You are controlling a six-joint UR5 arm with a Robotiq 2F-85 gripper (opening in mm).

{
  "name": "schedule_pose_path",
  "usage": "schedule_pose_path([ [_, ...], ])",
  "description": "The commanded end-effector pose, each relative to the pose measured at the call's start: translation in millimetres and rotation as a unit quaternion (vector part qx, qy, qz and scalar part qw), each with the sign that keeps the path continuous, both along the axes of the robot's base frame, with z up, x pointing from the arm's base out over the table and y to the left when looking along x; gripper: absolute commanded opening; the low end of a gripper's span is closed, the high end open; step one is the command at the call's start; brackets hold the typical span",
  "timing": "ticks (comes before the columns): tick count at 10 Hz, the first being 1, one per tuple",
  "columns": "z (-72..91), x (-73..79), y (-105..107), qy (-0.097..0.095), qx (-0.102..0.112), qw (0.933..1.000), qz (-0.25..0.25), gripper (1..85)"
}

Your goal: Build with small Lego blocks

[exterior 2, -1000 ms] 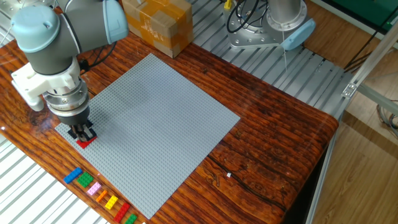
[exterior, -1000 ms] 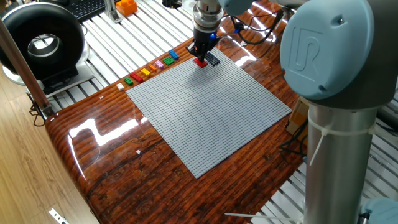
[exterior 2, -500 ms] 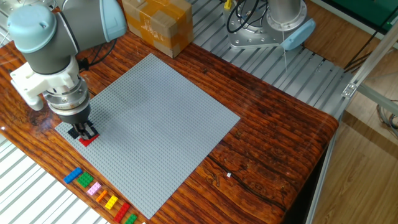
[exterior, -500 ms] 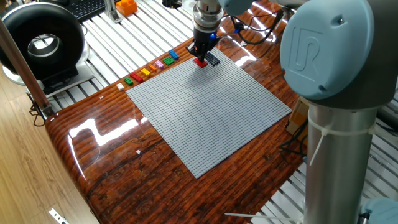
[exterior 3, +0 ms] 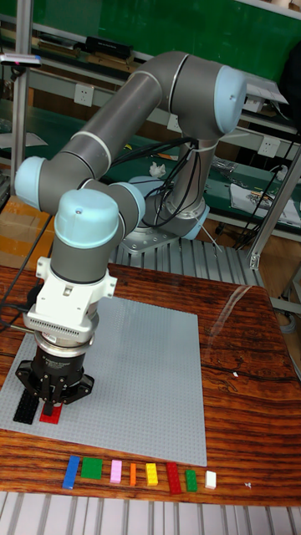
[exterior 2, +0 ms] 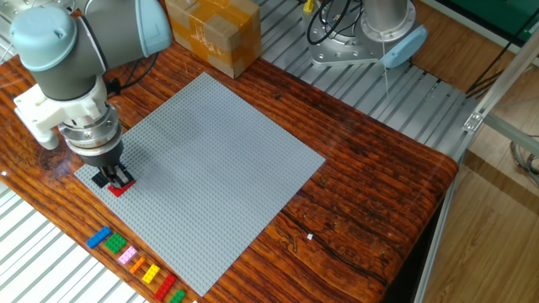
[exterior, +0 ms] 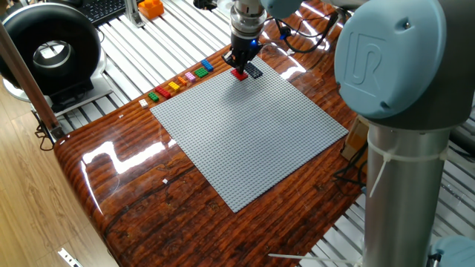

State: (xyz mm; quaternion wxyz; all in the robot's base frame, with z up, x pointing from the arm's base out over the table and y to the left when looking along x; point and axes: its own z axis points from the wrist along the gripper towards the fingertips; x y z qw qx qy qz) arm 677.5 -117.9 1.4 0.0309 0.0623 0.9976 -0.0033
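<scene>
My gripper (exterior 3: 54,403) points straight down over the near left corner of the grey baseplate (exterior 3: 142,376), and its fingers are shut on a red small Lego block (exterior 3: 52,413) that rests on the plate. A dark block (exterior 3: 27,405) lies on the plate just left of it. From the other side, the gripper (exterior: 239,65) stands over the red block (exterior: 239,74), with the dark block (exterior: 254,70) beside it. In the other fixed view the gripper (exterior 2: 109,177) covers most of the red block (exterior 2: 119,189). A row of small Lego blocks (exterior 3: 134,474) in several colours lies on the wood before the plate.
A cardboard box (exterior 2: 210,29) stands at the table's far corner. An orange object (exterior: 151,7) sits on the slatted bench beyond the block row (exterior: 182,78). The arm's base (exterior 2: 370,34) stands behind the table. A black ring device (exterior: 48,52) sits to the side.
The arm has shifted very slightly over the last second. The red block stays between the fingers at the plate's corner. The row of blocks has not moved.
</scene>
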Motion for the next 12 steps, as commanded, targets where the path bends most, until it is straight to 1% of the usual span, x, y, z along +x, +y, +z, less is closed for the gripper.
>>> schedule_pose_path([
  [1, 0.3, 5.3, 2.4, -0.010, 0.008, 0.9999, -0.004, 1.0],
  [5, 1.8, 9.9, -1.2, -0.014, 0.007, 0.9999, -0.003, 1.0],
  [9, 0.2, 8.6, 2.4, -0.017, 0.011, 0.9998, -0.009, 1.0],
  [11, -2.2, 14.0, 3.0, -0.028, 0.012, 0.9995, -0.009, 1.0],
  [12, -1.4, 12.4, 1.5, -0.025, 0.009, 0.9996, -0.009, 1.0],
])
